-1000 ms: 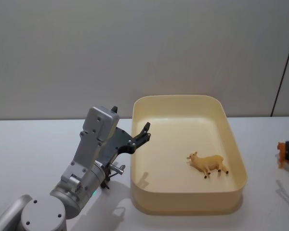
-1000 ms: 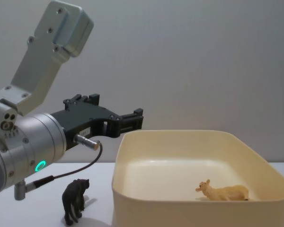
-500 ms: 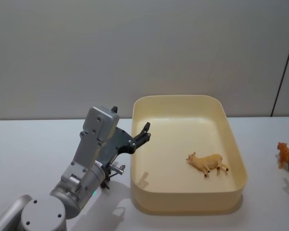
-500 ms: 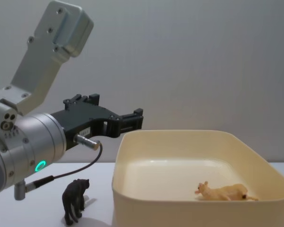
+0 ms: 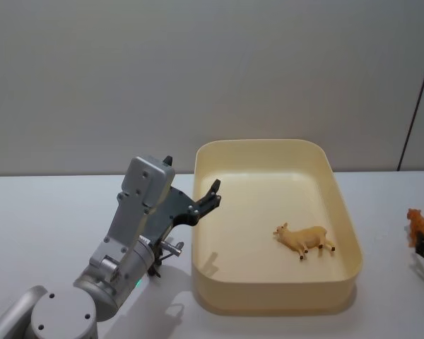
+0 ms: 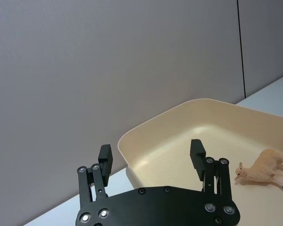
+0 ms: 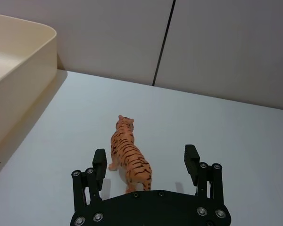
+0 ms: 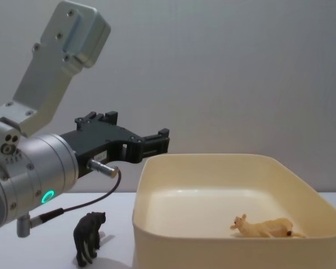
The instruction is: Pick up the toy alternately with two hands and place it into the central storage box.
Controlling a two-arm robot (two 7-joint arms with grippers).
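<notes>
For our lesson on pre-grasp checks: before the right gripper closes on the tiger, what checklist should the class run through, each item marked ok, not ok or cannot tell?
1. Right gripper fingers open: ok.
2. Tiger upright between those fingers: ok.
3. Tiger centred between them: not ok, it stands nearer one finger.
4. Fingers low enough for the tiger's body: cannot tell.
5. Storage box has free floor beside the tan animal figure: ok.
6. Left gripper open, empty, hovering at the box's left rim, away from its middle: ok.
</notes>
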